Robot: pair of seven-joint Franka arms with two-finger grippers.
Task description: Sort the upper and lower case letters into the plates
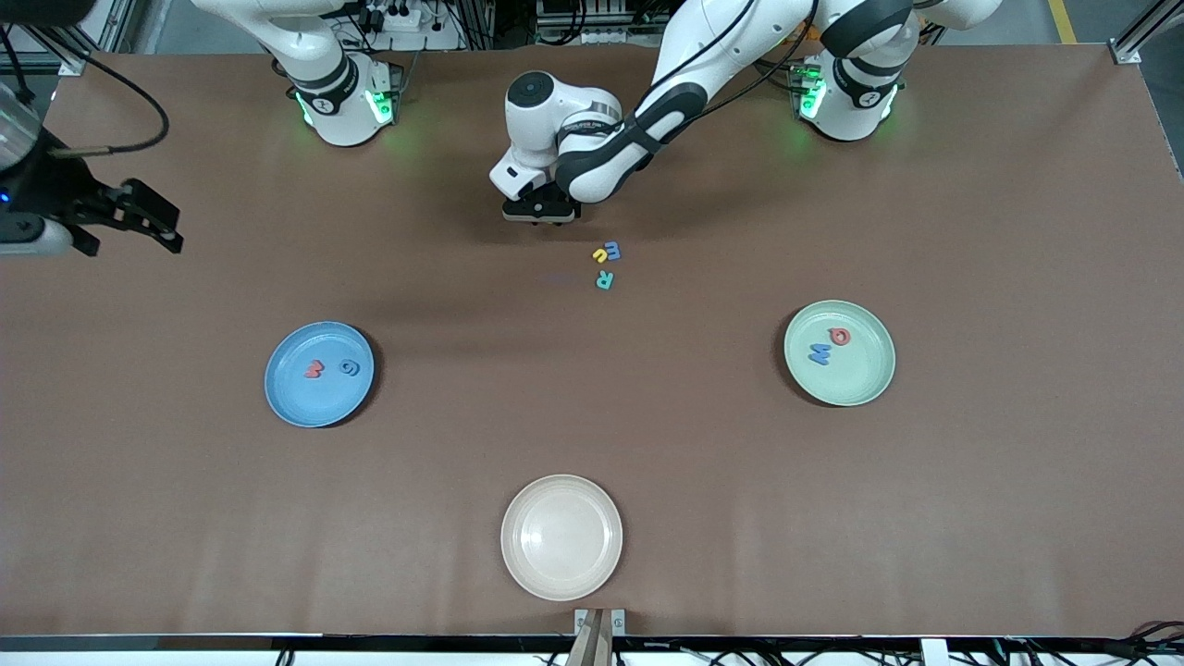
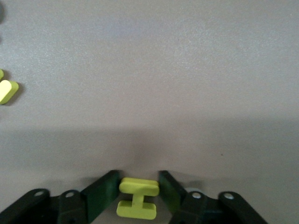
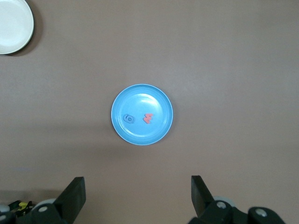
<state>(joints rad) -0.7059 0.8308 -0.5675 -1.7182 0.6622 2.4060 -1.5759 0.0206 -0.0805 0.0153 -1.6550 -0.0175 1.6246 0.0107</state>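
Roughly halfway: blue plate (image 1: pixel 319 374) is holding two letters, mint plate (image 1: pixel 840 352) two more. Three loose letters (image 1: pixel 606 264) are sitting mid-desk (image 1: pixel 971 518). Left gripper (image 2: pixel 138 193), low over the desk beside them, is clamping a yellow letter (image 2: pixel 138 198). Right gripper (image 3: pixel 138 196) is waiting spread wide, high over its end. Cases aren't reading clearly; the arm is hiding the grasp in front view.
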